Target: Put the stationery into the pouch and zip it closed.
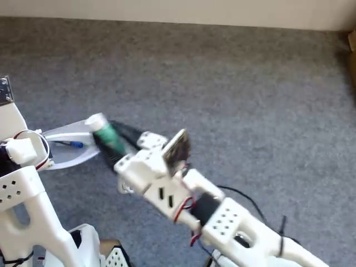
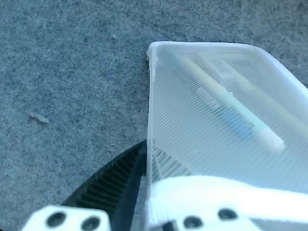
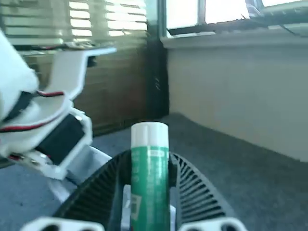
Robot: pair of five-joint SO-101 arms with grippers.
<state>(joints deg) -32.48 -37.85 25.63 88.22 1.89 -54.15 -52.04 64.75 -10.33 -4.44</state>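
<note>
"Green glue stick (image 3: 149, 178) with a white cap: who is holding it?"

"The right gripper (image 3: 150, 159) is clamping it between its black fingers, and the capped end is pointing outward, reaching the end of the pouch (image 1: 72, 158) in the high view."

"And the pouch?"

"It is held above the grey carpet (image 1: 233, 72), translucent, with a pen (image 2: 231, 110) showing through its wall. The left gripper (image 2: 147, 168) is pinching its edge, jaws narrow on the plastic."

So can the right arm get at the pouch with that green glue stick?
Probably yes. The glue stick, shut in the right jaws, has its white cap at the end of the pouch, with nothing between. Whether the pouch's mouth is open is unclear.
</note>
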